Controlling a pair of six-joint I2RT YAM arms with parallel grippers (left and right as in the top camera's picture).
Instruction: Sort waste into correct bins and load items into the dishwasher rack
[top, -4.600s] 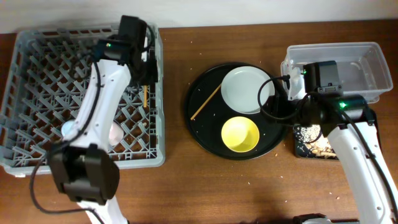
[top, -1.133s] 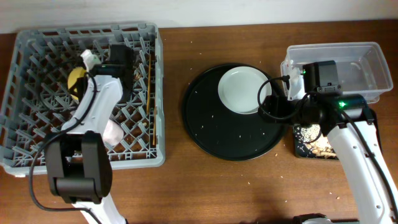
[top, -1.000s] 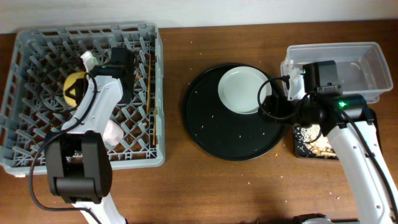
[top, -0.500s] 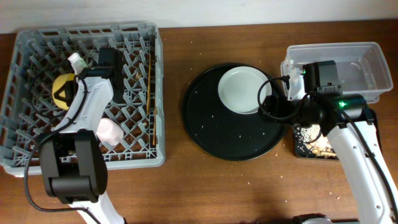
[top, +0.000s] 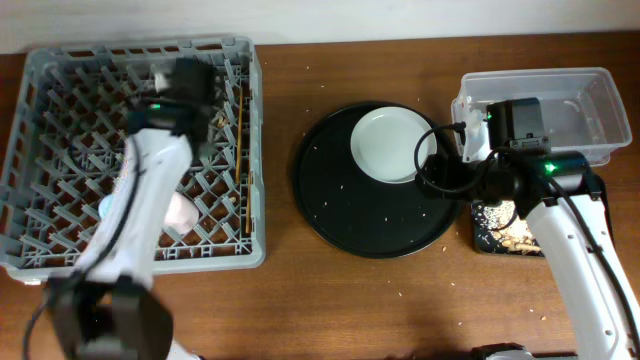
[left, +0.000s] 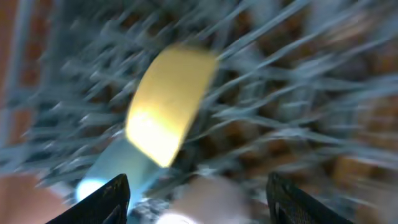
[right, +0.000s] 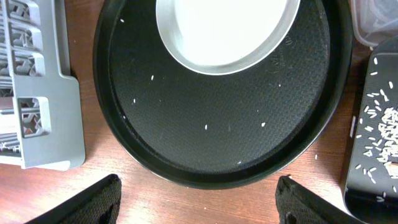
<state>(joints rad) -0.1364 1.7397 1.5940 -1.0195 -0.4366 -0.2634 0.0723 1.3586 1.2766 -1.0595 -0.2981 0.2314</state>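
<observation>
The grey dishwasher rack (top: 40, 255) fills the left of the table. My left gripper (left: 200, 200) hangs open above its lattice, with nothing between the fingers. The view is blurred by motion. The yellow bowl (left: 171, 102) sits among the pegs beyond the fingertips, with the light-blue cup (left: 93, 183) and pink cup (top: 180, 212) close by. The chopsticks (top: 241, 150) lie along the rack's right side. The pale plate (top: 388, 143) rests on the round black tray (top: 370, 225). My right gripper (right: 202, 202) is open over that tray's right rim, holding nothing.
The clear tub (top: 600, 80) stands at the far right. The shallow black tray (top: 482, 240) in front of it holds brownish and white crumbs. Loose crumbs dot the round tray and the wooden table (top: 330, 310).
My left gripper has opened and let go of the yellow bowl inside the rack, then swung away. The right arm has not moved.
</observation>
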